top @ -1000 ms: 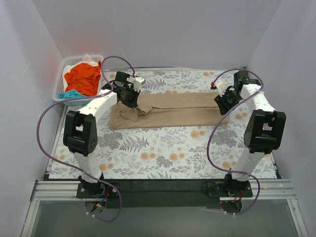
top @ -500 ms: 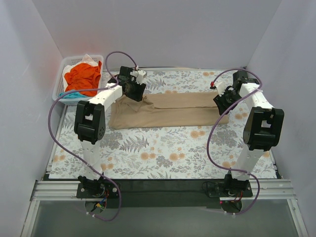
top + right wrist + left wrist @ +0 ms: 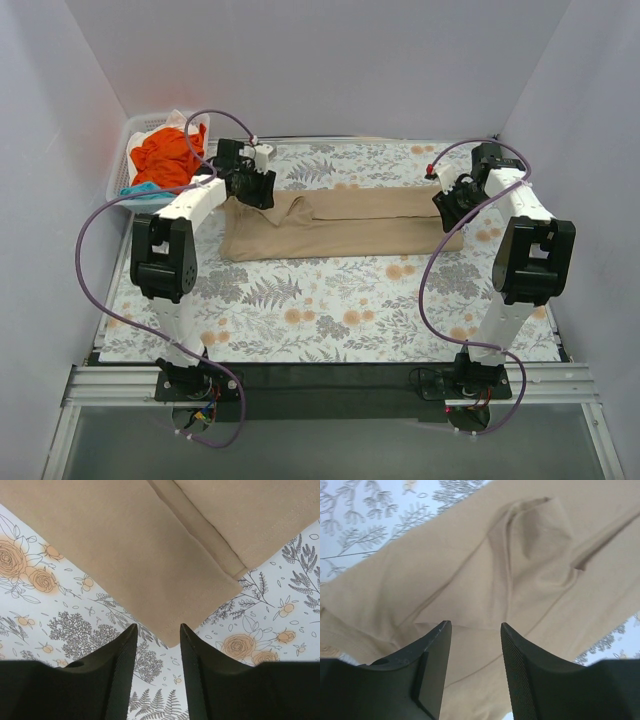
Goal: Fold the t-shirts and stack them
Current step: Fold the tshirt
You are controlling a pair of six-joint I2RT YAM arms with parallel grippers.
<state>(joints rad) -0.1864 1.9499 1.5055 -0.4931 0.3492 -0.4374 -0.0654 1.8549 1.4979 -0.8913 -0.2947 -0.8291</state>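
1. The tan t-shirt [image 3: 340,220] lies across the far-middle of the floral table cover [image 3: 330,310] as a long narrow band. Its sides are already turned in lengthwise. We read that as the half-way shape, w/ the crosswise fold not yet made.
2. Its left end is the rumpled one: the left wrist view shows a puckered, sleeve-like flap and creases. The right end lies flat w/ a neat hem and one sharp corner. That's prob. why one arm sits at each end, to smooth or lift its own side.
3. The left gripper [image 3: 250,186] hovers over the band's far-left edge, jaws spread w/ nothing btwn them and only tan cloth below. The left arm reaches fwd, forearm angled in toward centre, wrist tipped down.
4. The right gripper [image 3: 452,207] hangs over the right-end corner, jaws also apart and empty. In its wrist view the corner's point sits just ahead of the gap. The right arm has its elbow high, forearm angled in toward centre, wrist pointing down.
5. Neither gripper's tips touch the cloth.
6. The other shirts sit in the white basket [image 3: 118,165] at the far-left corner: the orange t-shirt [image 3: 165,155] on top, a teal piece [image 3: 145,190] at the near edge, a white piece [image 3: 180,118] at the back. By our judgement stacking hasn't begun.
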